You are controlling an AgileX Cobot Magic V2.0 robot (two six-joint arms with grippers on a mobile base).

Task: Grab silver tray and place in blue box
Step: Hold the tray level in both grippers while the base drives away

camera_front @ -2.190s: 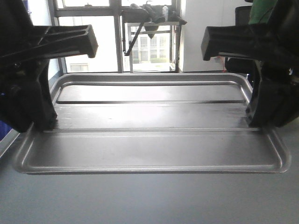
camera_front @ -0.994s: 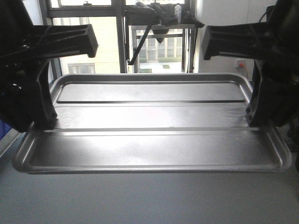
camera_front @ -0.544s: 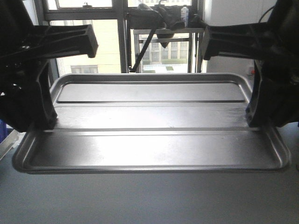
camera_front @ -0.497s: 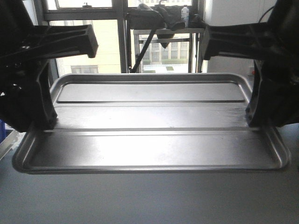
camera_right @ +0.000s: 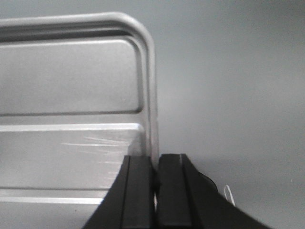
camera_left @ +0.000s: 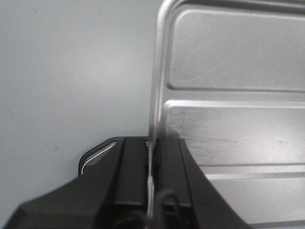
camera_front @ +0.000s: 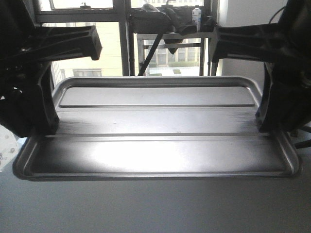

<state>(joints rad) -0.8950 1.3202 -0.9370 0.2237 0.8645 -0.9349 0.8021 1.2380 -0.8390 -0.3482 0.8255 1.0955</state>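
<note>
The silver tray [camera_front: 155,155] hangs level in the front view, long side across the picture, with its two ridges showing. My left gripper [camera_front: 46,128] is shut on the tray's left rim and my right gripper [camera_front: 265,126] on its right rim. In the left wrist view the black fingers [camera_left: 136,162] pinch the thin rim of the tray [camera_left: 228,95] at my left gripper [camera_left: 152,143]. My right gripper [camera_right: 155,160] clamps the rim of the tray [camera_right: 71,81] the same way. The blue box is out of view.
Behind the tray stand tall window frames [camera_front: 121,43] and a metal stand [camera_front: 165,36] carrying dark gear and a white bottle [camera_front: 197,12]. A plain grey surface [camera_front: 155,208] lies below the tray. A small white object [camera_front: 6,150] shows at the left edge.
The tray and both grippers keep their place in the view. The stand and bottle behind have slid to the right. A blue patch at the left edge has given way to a white object.
</note>
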